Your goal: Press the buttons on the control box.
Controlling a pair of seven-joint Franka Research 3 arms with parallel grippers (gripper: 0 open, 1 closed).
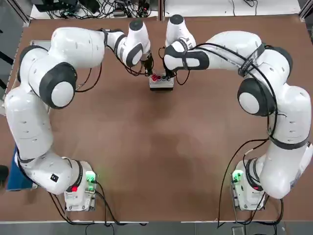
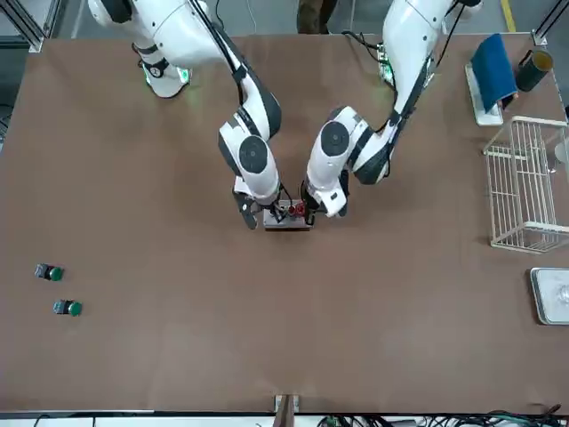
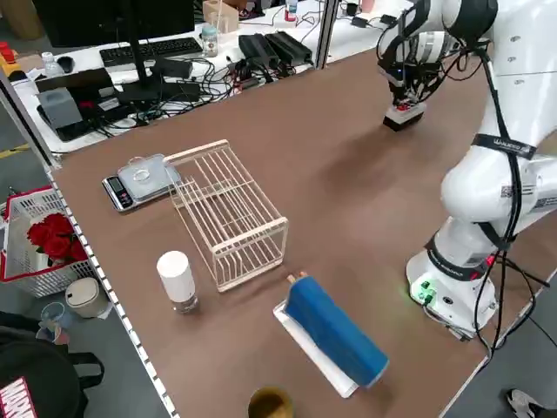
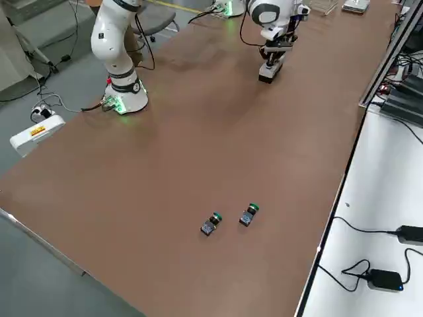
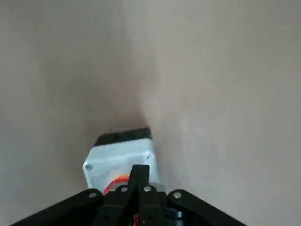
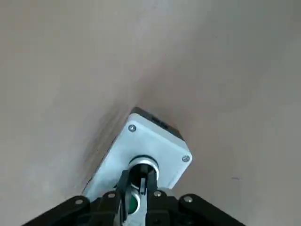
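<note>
Where both arms crowd the control box [image 1: 161,82], wire rack [image 2: 529,183] well aside.

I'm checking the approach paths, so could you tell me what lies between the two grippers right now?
Only the control box sits between the left gripper and right gripper, each over one end of its button row. The top view shows this best.

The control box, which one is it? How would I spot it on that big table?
Look at the brown table and find where the two white robot arms bend in and almost meet, out past its middle. Right below their tips sits the control box, small, light grey and rectangular. It has round coloured buttons on top, red at one end; the white wire rack near the table's edge is far bigger.
</note>
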